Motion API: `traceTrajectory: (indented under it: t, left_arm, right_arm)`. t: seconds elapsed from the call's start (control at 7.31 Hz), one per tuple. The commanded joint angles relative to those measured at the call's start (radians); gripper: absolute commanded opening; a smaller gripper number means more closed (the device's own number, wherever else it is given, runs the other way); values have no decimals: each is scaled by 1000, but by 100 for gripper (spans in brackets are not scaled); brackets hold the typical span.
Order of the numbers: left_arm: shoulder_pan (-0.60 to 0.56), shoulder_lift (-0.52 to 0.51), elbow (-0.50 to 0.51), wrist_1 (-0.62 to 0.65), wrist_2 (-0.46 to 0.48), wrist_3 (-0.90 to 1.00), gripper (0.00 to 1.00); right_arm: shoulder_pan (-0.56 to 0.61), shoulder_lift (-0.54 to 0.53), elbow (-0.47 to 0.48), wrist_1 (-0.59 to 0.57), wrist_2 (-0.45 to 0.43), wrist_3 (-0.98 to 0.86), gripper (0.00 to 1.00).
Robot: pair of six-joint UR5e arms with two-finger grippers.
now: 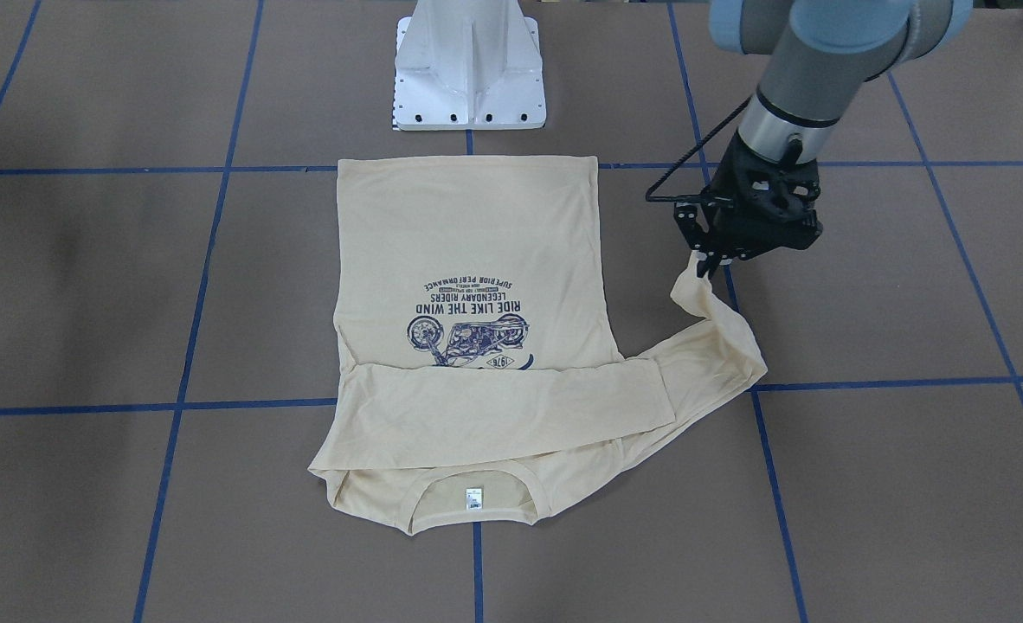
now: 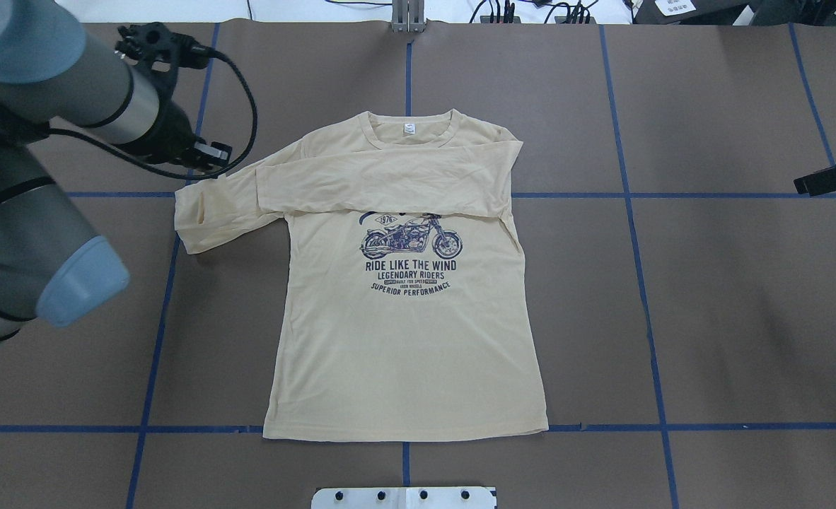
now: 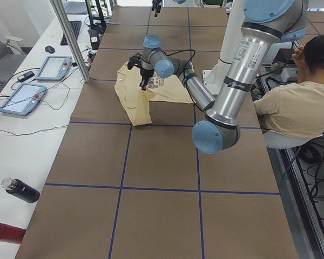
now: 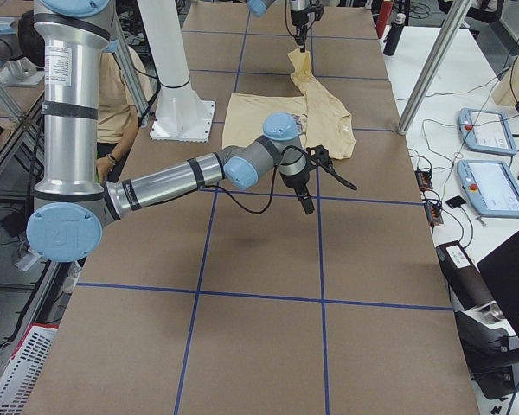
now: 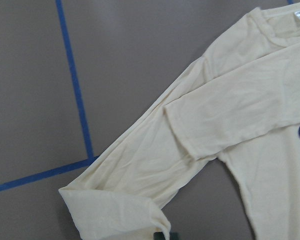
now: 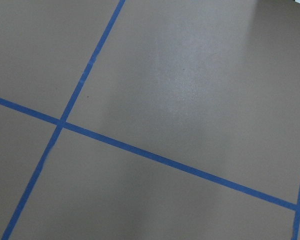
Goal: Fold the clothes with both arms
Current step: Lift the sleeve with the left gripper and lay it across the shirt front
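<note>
The cream-yellow shirt (image 2: 404, 339) lies flat, print side up, in the middle of the brown table, its collar at the far side from the robot. One sleeve (image 1: 511, 411) is folded across the chest just above the motorcycle print. The other sleeve (image 1: 719, 333) runs outward and rises off the table by its cuff. My left gripper (image 1: 707, 262) is shut on that cuff, and the left wrist view shows the sleeve (image 5: 140, 170) curling up to it. My right gripper (image 2: 832, 175) hovers far off at the table's side, away from the shirt; it is open.
The white pedestal base (image 1: 470, 69) stands just beyond the shirt's hem. Blue tape lines grid the table (image 6: 180, 100). A person (image 3: 291, 102) sits behind the robot. Teach pendants (image 4: 493, 186) and a dark bottle (image 3: 21, 190) lie on the white side bench.
</note>
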Motion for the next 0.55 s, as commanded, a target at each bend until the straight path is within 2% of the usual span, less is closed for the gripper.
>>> traceTrajectory:
  t: [0.0, 0.14, 0.41]
  left_arm:
    - [22, -293, 268, 32, -9, -100, 0]
    - [29, -413, 394, 29, -9, -134, 0]
    - [68, -643, 696, -80, -9, -252, 0]
  right_arm:
    - [4, -12, -7, 2, 1, -20, 100]
    - [9, -20, -7, 2, 3, -24, 100]
    - [10, -26, -7, 2, 3, -23, 100]
